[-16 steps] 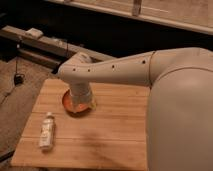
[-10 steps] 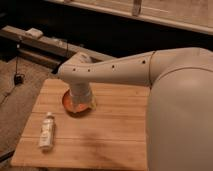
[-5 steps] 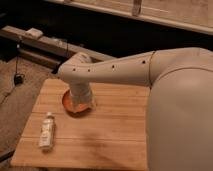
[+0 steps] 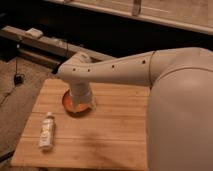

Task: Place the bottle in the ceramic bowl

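The bottle (image 4: 47, 130) is small and whitish with a white cap. It lies on its side on the wooden table (image 4: 115, 135), near the front left edge. The ceramic bowl (image 4: 69, 104) is orange with a darker rim. It sits on the table behind and to the right of the bottle, partly covered by my arm. My gripper (image 4: 81, 103) points down over the bowl at the end of the pale arm. Its fingers show below the wrist.
My large white arm (image 4: 170, 90) fills the right side of the view. Dark shelving and a long ledge (image 4: 40, 42) lie behind the table. A carpeted floor (image 4: 15, 95) with a cable is at the left.
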Controlling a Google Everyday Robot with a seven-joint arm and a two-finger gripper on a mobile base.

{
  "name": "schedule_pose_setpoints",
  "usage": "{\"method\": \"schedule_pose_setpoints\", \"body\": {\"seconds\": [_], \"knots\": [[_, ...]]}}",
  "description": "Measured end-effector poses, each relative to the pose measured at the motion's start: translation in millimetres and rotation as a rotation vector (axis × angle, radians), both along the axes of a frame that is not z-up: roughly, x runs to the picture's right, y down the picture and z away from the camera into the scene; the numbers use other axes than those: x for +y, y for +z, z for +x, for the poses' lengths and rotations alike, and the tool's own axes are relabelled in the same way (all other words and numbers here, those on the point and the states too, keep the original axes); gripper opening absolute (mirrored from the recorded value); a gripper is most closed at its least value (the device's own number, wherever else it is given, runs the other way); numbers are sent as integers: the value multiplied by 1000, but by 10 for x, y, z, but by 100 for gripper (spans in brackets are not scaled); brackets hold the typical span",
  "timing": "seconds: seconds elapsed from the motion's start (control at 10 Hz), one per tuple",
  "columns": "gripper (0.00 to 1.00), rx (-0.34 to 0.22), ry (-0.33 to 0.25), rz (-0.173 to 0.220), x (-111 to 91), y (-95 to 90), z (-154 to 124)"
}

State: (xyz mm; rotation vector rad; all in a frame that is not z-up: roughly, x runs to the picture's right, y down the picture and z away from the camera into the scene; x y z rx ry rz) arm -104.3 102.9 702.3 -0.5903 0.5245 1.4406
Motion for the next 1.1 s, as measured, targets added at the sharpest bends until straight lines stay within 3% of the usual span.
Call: {"method": "schedule_pose_setpoints", "body": {"seconds": [1.1], "knots": [[65,-14,-15,-8,35,10,-37]]}}
